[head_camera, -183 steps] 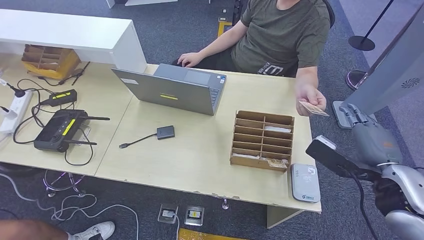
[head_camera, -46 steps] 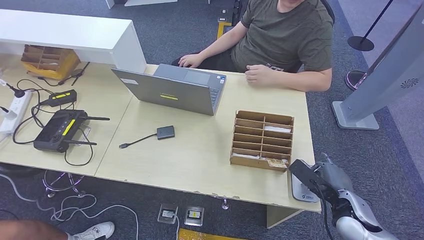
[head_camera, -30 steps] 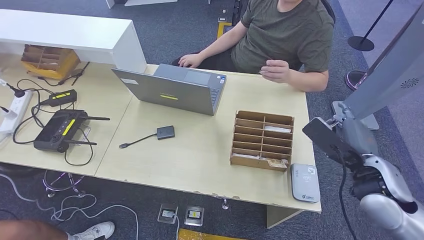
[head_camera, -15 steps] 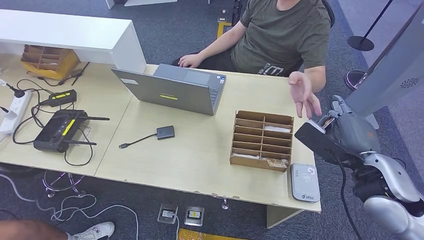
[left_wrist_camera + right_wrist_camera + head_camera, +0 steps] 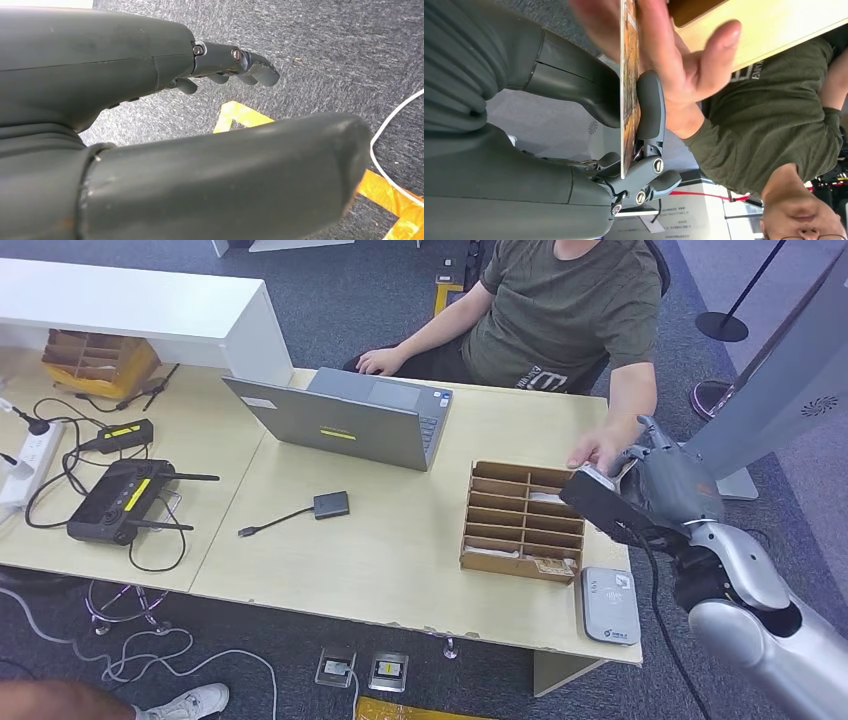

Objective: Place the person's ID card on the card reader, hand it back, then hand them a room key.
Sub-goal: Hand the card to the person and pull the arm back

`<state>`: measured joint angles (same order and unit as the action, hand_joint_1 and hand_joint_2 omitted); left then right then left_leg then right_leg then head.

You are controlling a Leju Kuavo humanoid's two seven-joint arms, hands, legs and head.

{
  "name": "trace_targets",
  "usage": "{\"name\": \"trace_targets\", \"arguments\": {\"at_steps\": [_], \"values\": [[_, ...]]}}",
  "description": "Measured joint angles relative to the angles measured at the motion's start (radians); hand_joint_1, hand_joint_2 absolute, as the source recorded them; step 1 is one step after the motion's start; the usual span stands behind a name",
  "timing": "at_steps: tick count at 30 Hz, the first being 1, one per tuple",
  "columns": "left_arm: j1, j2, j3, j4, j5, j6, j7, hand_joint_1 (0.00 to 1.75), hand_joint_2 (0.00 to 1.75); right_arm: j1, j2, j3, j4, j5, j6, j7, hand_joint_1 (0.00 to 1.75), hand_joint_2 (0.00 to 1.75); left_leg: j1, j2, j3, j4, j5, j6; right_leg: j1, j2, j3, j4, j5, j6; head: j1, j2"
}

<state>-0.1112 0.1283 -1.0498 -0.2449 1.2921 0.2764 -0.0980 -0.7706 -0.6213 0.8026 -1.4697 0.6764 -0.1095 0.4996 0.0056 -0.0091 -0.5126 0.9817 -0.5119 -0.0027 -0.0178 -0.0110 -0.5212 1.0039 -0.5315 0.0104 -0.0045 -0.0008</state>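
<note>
The robot's right hand (image 5: 624, 130) pinches the ID card (image 5: 629, 75) between thumb and a finger, holding it out above the right edge of the counter (image 5: 400, 540), where the person's hand (image 5: 664, 60) closes on the card's free end. A good handover means keeping the pinch firm and the arm steady until the person clearly has it, then loosening gently. The left hand (image 5: 235, 65) hangs over the floor, fingers apart and empty.

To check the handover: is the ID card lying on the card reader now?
No. The ID card is pinched in the right hand, touching the person's hand; the card reader lies bare.
</note>
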Motion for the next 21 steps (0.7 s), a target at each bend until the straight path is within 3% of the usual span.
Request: {"name": "trace_targets", "arguments": {"at_steps": [8,9,11,12,13,15,21], "values": [[0.0,-0.004,0.0,0.0,-0.001,0.0,0.004,0.0,0.0,-0.027,0.049,0.02,0.096,0.017,-0.01,-0.014,1.75,1.75,0.0,0.0,0.0,0.0,0.0,0.0,0.0,-0.001,0.0,0.0,0.0,0.0,0.0,0.0],[0.0,-0.004,0.0,0.0,-0.001,0.0,0.005,0.0,0.0,-0.027,0.051,0.022,0.104,0.019,-0.011,-0.013,1.4,1.75,0.0,0.0,0.0,0.0,0.0,0.0,0.0,-0.001,0.0,0.0,0.0,0.0,0.0,0.0],[0.0,-0.004,0.0,0.0,-0.001,0.0,0.007,0.0,0.0,-0.027,0.053,0.025,0.117,0.023,-0.013,-0.011,0.53,1.75,0.0,0.0,0.0,0.0,0.0,0.0,0.0,-0.001,0.0,0.0,0.0,0.0,0.0,0.0],[0.0,-0.004,0.0,0.0,-0.001,0.0,0.007,0.0,0.0,-0.027,0.054,0.027,0.122,0.025,-0.014,-0.011,0.09,1.31,0.0,0.0,0.0,0.0,0.0,0.0,0.0,-0.001,0.0,0.0,0.0,0.0,0.0,0.0],[0.0,-0.004,0.0,0.0,-0.001,0.0,0.008,0.0,0.0,-0.026,0.055,0.028,0.126,0.027,-0.015,-0.011,0.0,0.87,0.0,0.0,0.0,0.0,0.0,0.0,0.0,0.0,0.0,0.0,0.0,0.0,0.0,0.0],[0.0,-0.004,0.0,0.0,-0.001,0.0,0.008,0.0,0.0,-0.023,0.056,0.029,0.131,0.027,-0.017,-0.014,0.0,0.0,0.0,0.0,0.0,0.0,0.0,0.0,0.0,0.0,0.0,0.0,0.0,0.0,0.0,0.0],[0.0,-0.004,0.0,0.001,0.003,0.003,0.008,0.0,0.0,-0.001,0.058,0.028,0.135,0.04,-0.02,-0.016,0.0,0.0,0.0,0.0,0.001,0.0,0.0,0.0,0.0,0.0,0.0,0.0,0.0,0.0,0.0,0.0]]}}
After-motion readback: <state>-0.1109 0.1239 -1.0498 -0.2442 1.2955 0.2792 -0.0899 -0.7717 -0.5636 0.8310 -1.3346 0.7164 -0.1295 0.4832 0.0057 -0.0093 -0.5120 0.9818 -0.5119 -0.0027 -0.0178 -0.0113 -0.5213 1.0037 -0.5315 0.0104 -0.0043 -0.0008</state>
